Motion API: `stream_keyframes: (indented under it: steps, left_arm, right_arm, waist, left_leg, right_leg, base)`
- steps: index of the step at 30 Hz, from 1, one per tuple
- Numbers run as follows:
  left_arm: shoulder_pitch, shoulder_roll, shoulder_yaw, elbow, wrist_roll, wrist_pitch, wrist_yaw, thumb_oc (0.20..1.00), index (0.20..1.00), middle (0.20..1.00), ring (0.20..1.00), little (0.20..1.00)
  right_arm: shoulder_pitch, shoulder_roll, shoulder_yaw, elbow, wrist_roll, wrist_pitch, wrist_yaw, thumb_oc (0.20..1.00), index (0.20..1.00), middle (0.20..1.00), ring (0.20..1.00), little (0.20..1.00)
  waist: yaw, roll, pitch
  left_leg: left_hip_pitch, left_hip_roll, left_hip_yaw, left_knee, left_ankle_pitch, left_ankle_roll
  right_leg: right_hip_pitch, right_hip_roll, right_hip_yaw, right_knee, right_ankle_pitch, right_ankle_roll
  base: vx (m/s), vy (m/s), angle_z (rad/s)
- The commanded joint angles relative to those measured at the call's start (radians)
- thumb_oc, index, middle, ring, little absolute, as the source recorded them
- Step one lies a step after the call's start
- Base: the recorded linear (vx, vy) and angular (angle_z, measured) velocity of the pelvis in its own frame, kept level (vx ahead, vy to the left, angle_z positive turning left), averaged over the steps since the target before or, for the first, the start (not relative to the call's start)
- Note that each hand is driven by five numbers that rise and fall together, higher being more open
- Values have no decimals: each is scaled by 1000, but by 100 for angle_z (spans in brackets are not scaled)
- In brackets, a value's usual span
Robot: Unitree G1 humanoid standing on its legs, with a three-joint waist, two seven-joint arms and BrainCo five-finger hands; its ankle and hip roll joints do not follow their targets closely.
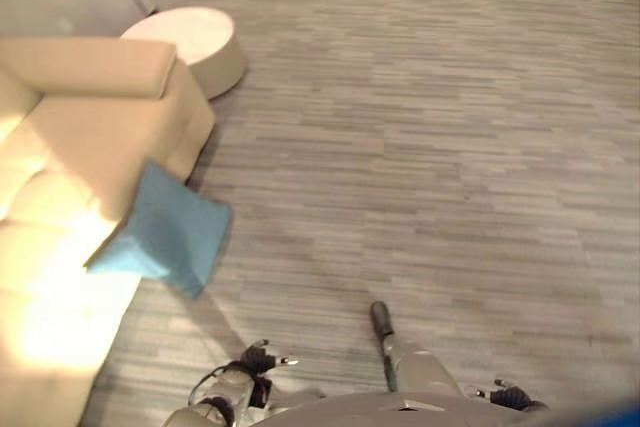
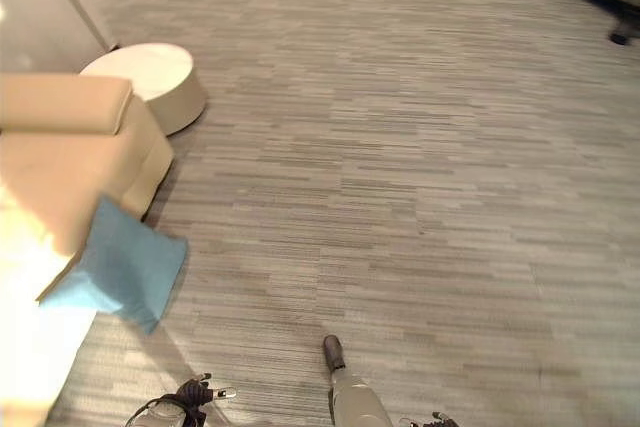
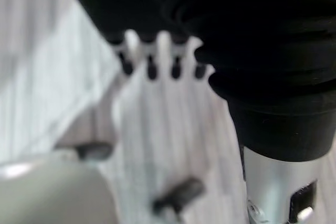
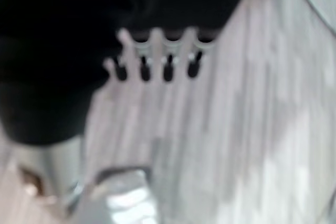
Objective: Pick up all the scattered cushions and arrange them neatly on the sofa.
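Standing on the floor against the sofa (image 1: 70, 177) front, the blue cushion (image 1: 160, 232) is nearer the left hand (image 3: 157, 56); both hands, right hand (image 4: 157, 56) included, are held slack and empty.

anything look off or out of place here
Yes: the blue cushion is on the floor, leaning against the sofa's front. Both hands, left and right, hang low and hold nothing.
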Motion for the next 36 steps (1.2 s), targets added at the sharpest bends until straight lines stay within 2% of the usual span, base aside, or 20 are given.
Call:
stream_keyframes:
  steps: [1,2,5,6,7,8,11,12,15,16,20,21,22,23,27,29,31,32,33,36]
  left_arm:
    - [-22,-18,20,0,24,-15,-6,1000,1000,1000,1000,1000]
    - [-22,-18,20,0,24,-15,-6,1000,1000,1000,1000,1000]
    - [-54,-15,5,-15,22,-9,-11,1000,1000,1000,1000,1000]
    - [-60,-12,-1,-17,26,-7,-11,1000,1000,1000,1000,1000]
    - [-66,-10,-8,-18,26,-6,-11,1000,1000,1000,1000,1000]
    - [-80,-8,-20,-25,35,-1,-14,1000,1000,1000,1000,1000]
    - [-54,-1,4,-10,28,-2,-15,1000,1000,1000,1000,1000]
    - [-49,6,11,-4,33,2,-20,1000,1000,1000,1000,1000]
    - [-42,20,17,-5,34,3,-24,1000,1000,1000,1000,1000]
    - [-42,25,18,-4,37,3,-25,1000,1000,1000,1000,1000]
    - [-42,28,19,0,39,-2,-26,1000,1000,1000,1000,1000]
    - [-44,29,20,5,43,-5,-27,1000,1000,1000,1000,1000]
    - [-44,28,20,5,43,-5,-27,1000,1000,1000,1000,1000]
    - [-43,29,26,10,43,-7,-26,1000,1000,1000,1000,1000]
    - [-36,27,36,19,48,-11,-25,1000,1000,1000,1000,1000]
    - [-20,20,50,20,40,-11,-24,1000,1000,1000,1000,1000]
    - [-18,15,53,20,30,-10,-27,1000,1000,1000,1000,1000]
    - [-30,15,38,10,26,-10,-27,1000,1000,1000,1000,1000]
    - [-38,16,36,1,15,-10,-22,1000,1000,1000,1000,1000]
    - [-45,17,28,-10,-1,-4,-20,1000,1000,1000,1000,1000]
  right_arm:
    - [-23,-51,-22,-26,57,-21,5,1000,1000,1000,1000,1000]
    - [-23,-51,-22,-26,57,-21,5,1000,1000,1000,1000,1000]
    - [-17,-52,-19,-30,71,-17,4,1000,1000,1000,1000,1000]
    - [-17,-47,-19,-33,74,-17,7,1000,1000,1000,1000,1000]
    - [-14,-44,-21,-34,80,-16,7,1000,1000,1000,1000,1000]
    - [-7,-43,-28,-40,82,-14,5,1000,1000,1000,1000,1000]
    - [-23,-37,-12,-41,48,-11,14,1000,1000,1000,1000,1000]
    - [-33,-33,-13,-46,47,-11,16,1000,1000,1000,1000,1000]
    - [-47,-28,-4,-59,41,-18,19,1000,1000,1000,1000,1000]
    - [-49,-25,-4,-62,46,-19,19,1000,1000,1000,1000,1000]
    - [-51,-26,-2,-72,57,-22,29,1000,1000,1000,1000,1000]
    - [-52,-25,2,-77,61,-25,31,1000,1000,1000,1000,1000]
    - [-51,-25,3,-77,61,-25,30,1000,1000,1000,1000,1000]
    - [-51,-25,6,-83,58,-25,31,1000,1000,1000,1000,1000]
    - [-46,-24,20,-85,41,-27,34,1000,1000,1000,1000,1000]
    - [-39,-26,31,-82,33,-28,36,1000,1000,1000,1000,1000]
    - [-36,-29,32,-79,35,-25,37,1000,1000,1000,1000,1000]
    - [-35,-35,33,-87,44,-26,34,1000,1000,1000,1000,1000]
    - [-37,-39,35,-89,52,-25,34,1000,1000,1000,1000,1000]
    - [-41,-39,40,-82,48,-16,33,1000,1000,1000,1000,1000]
  waist:
    - [0,44,-26]
    - [0,44,-26]
    - [-16,8,-25]
    - [-20,3,-26]
    - [-26,0,-27]
    - [-28,8,-27]
    - [-11,17,-20]
    - [-8,20,-14]
    - [-1,31,9]
    - [-6,34,14]
    - [-25,39,9]
    - [-37,31,6]
    - [-37,32,9]
    - [-45,26,9]
    - [-59,18,7]
    - [-55,17,-22]
    - [-53,17,-30]
    - [-49,0,-20]
    - [-41,-13,-8]
    - [-28,-24,-1]
  left_leg:
    - [-117,-79,55,-53,197,14]
    - [-117,-79,55,-53,197,14]
    - [-219,-29,235,144,140,-11]
    - [-233,-5,286,125,137,-7]
    - [-242,23,348,84,147,-10]
    - [-291,57,447,22,208,-21]
    - [-280,24,364,21,202,-8]
    - [-264,16,347,-1,197,5]
    - [-227,4,315,-19,192,21]
    - [-213,0,292,-28,190,22]
    - [-154,-13,223,-67,186,7]
    - [-131,-30,197,-75,180,2]
    - [-127,-28,196,-76,179,2]
    - [-102,-40,172,-78,168,2]
    - [-53,-54,121,-72,144,-4]
    - [-45,-38,114,-50,127,-17]
    - [-65,-26,123,35,130,-43]
    - [-135,-12,167,180,161,-77]
    - [-186,-3,200,259,169,-83]
    - [-232,37,317,250,154,-59]
  right_leg:
    - [6,26,-23,33,-20,85]
    - [6,26,-24,33,-20,85]
    - [89,-26,-102,-31,-43,66]
    - [102,-40,-128,-47,-48,64]
    - [116,-55,-155,-65,-54,65]
    - [128,-71,-213,-66,-66,65]
    - [114,-79,-228,23,-111,72]
    - [92,-93,-243,121,-122,78]
    - [32,-114,-258,301,-95,87]
    - [18,-100,-243,331,-94,85]
    - [-13,-58,-226,238,-105,69]
    - [-35,-32,-192,137,-69,75]
    - [-30,-31,-194,135,-69,75]
    - [-61,-19,-174,57,-26,90]
    - [-61,1,-131,-9,12,107]
    - [-29,5,-113,-3,12,89]
    - [5,0,-138,-14,3,76]
    - [51,-16,-147,-26,-8,64]
    - [69,-27,-153,-27,-16,57]
    - [106,-40,-186,-30,-48,38]
  base:
    - [73,-85,69]
    - [88,-106,42]
    - [76,-110,101]
    - [29,-30,130]
    - [68,55,118]
    - [95,81,126]
    - [196,207,88]
    - [186,228,-51]
    - [145,166,6]
    - [132,92,29]
    - [231,28,90]
    - [217,-24,83]
    - [320,-65,66]
    - [255,-65,68]
    - [265,-101,55]
    - [269,-210,91]
    - [177,-199,42]
    - [124,-231,39]
    - [92,-224,45]
    - [107,-114,51]
